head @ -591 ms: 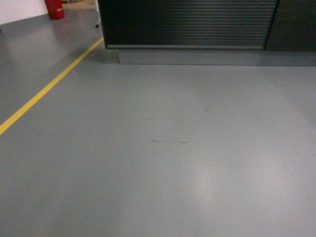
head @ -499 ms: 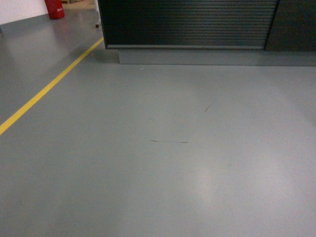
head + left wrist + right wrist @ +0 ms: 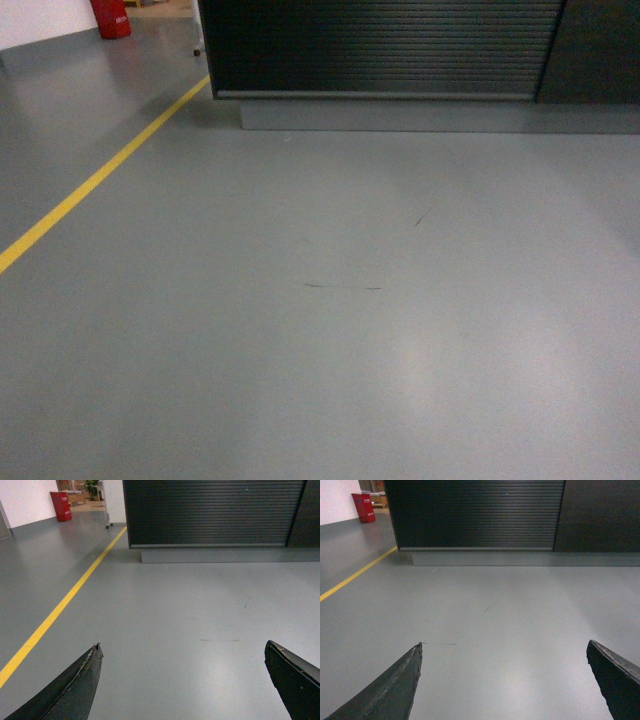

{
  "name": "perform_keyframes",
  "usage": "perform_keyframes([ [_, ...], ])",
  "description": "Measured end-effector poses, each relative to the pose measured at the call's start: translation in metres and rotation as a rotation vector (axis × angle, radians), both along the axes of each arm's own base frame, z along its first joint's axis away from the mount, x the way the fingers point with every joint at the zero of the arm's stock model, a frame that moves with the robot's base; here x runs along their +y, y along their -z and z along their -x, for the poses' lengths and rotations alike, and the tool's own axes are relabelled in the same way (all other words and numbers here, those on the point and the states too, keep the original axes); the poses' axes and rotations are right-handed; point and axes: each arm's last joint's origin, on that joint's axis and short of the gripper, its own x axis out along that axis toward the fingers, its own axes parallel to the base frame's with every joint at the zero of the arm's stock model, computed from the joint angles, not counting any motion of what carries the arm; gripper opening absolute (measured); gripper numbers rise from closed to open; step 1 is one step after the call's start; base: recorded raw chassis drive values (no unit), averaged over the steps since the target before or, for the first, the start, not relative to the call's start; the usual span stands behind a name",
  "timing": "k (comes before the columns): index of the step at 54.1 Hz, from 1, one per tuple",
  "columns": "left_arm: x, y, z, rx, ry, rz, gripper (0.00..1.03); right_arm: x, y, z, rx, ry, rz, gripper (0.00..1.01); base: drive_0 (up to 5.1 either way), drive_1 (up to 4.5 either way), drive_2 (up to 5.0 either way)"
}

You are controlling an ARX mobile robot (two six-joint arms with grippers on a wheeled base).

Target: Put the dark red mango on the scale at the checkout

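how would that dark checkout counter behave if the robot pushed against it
The checkout probably would not budge: it looks wide and sits on a grey plinth flush with the floor, so tipping or sliding seems unlikely. Its ribbed front panel may be thinner slats, so a hard bump could perhaps dent or rattle it.

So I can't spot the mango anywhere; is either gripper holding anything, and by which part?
Nothing is held. The left gripper and the right gripper are both open, with only bare grey floor between their fingers.
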Motion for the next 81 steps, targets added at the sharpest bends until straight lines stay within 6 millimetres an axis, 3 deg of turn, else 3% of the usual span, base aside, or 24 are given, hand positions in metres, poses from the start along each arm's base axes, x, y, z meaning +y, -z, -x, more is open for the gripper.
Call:
perform_keyframes([
  [45, 0.0000, 0.0000, 0.0000, 0.000, 0.000, 0.000, 0.98, 0.0000, 0.0000, 0.0000, 0.000, 0.000, 0.000, 0.98, 0.0, 0.00, 0.0],
  [81, 0.0000, 0.0001, 0.0000, 0.001, 0.000, 0.000, 0.98, 0.0000, -0.0003, 0.0000, -0.003, -0.001, 0.000, 0.98, 0.1, 4.25, -4.1],
])
